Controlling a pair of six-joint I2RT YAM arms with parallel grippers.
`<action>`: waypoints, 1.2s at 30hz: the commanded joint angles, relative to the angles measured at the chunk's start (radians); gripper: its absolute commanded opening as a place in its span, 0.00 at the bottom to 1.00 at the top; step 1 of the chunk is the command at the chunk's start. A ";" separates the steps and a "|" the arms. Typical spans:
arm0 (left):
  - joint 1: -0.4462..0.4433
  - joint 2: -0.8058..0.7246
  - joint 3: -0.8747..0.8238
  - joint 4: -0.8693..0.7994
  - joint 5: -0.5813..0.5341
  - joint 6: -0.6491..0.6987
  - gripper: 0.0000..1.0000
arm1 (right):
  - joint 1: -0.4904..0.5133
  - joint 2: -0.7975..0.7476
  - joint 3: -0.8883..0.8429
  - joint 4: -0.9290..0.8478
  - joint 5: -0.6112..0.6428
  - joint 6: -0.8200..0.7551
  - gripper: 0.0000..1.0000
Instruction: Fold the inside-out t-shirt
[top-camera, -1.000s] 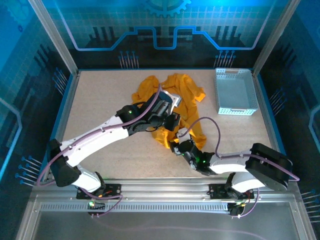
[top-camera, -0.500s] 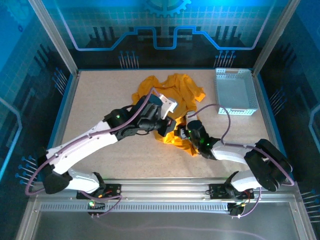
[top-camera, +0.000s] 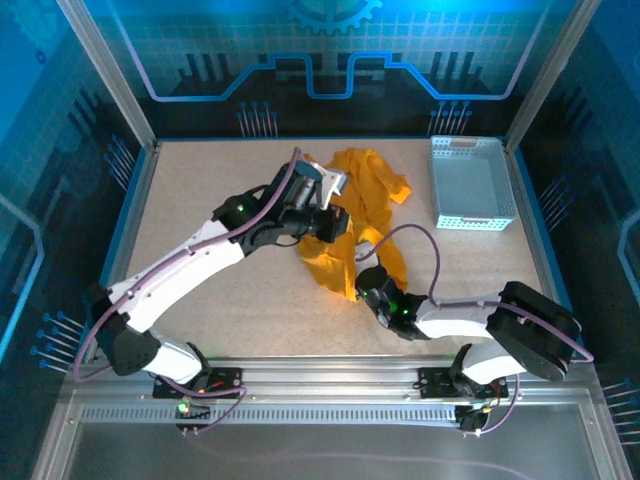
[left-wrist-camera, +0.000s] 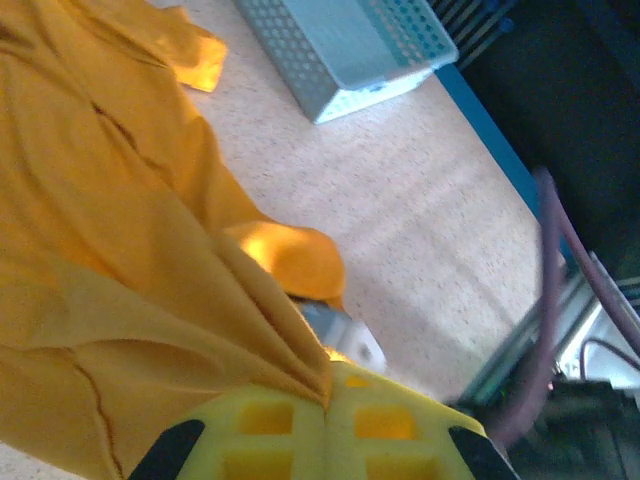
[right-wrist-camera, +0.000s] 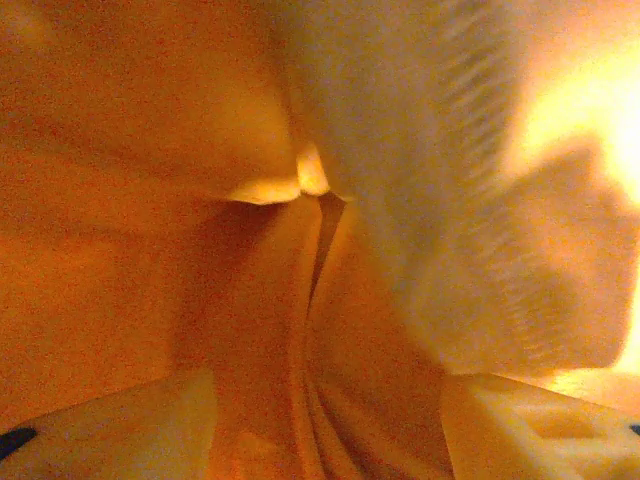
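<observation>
Mid-fold on the table (top-camera: 200, 200), left of the pale perforated basket (top-camera: 470, 215): the inside-out t-shirt (top-camera: 368, 185), crumpled rather than spread, drawn into a long band. Nearest the basket's left wall, a heap with one sleeve flared toward it; from there, stretching away from the basket and toward the arm bases, a narrower hanging tail. Pinching the band partway along, farther left of the basket, the left gripper (top-camera: 335, 218), jaws closed tight on a gathered fold, seen in the left wrist view with orange cloth funnelling into the yellow fingertips (left-wrist-camera: 270, 425). At the tail's low end, farthest from the basket, the right gripper (top-camera: 362, 285), jaws standing apart with a soft ridge of fabric running between them in the right wrist view; no visible squeeze on it. By the look of it, still sorting and straightening, with no fold laid down. Likely hinge of the next move: the band's long axis running basket-side to near-side, its free end lying straight ahead of the right pincer, the closer of the two.
</observation>
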 joint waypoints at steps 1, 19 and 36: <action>0.008 0.038 0.074 -0.015 0.062 -0.049 0.02 | 0.044 0.017 -0.011 0.061 0.114 0.032 0.61; -0.028 -0.004 0.089 0.050 0.205 -0.041 0.03 | -0.046 0.216 0.183 0.032 0.063 0.002 0.63; -0.089 -0.050 0.094 0.091 0.251 -0.053 0.03 | -0.292 0.318 0.318 0.021 -0.122 0.128 0.64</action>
